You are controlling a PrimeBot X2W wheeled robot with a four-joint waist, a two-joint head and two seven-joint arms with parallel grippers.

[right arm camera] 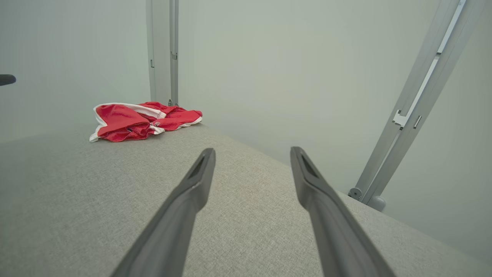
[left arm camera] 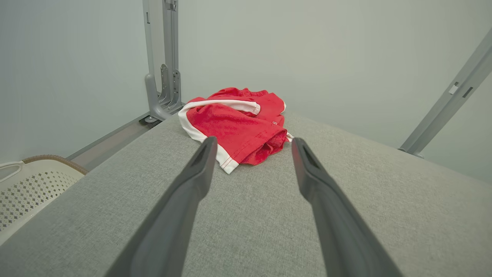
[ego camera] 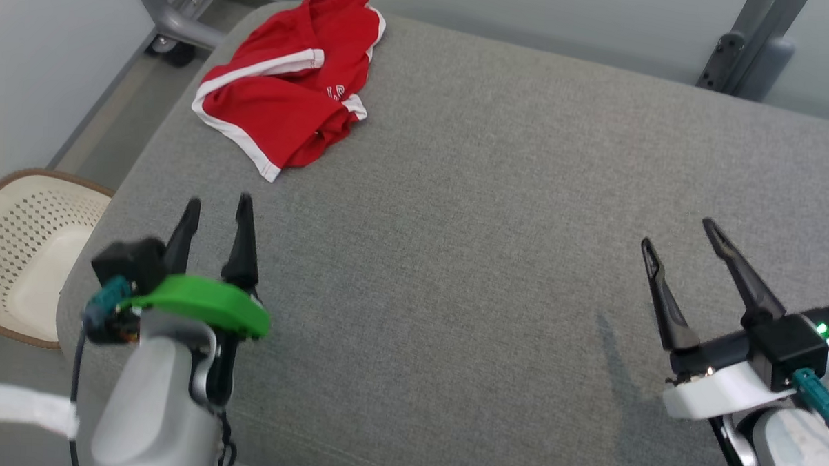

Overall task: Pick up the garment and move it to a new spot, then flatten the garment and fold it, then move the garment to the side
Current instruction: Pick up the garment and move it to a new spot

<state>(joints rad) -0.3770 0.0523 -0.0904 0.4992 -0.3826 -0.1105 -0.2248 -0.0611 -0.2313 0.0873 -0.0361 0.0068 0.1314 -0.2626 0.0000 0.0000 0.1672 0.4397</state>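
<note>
A grey fabric pad [ego camera: 496, 277] is seen spread across most of the head view, with pale walls and grey metal posts [ego camera: 745, 44] behind it. A cream perforated basket [ego camera: 21, 247] is set on the floor off the pad's left edge. The garment [ego camera: 288, 90] (red with white trim, crumpled) is found lying at the pad's far left corner, untouched. The left gripper [ego camera: 219, 200] is held over the pad near its left edge, jaws parted and empty, pointed toward the garment but short of it. The right gripper [ego camera: 676, 232] is held at the near right, likewise spread wide with nothing in it, well apart from the garment
</note>
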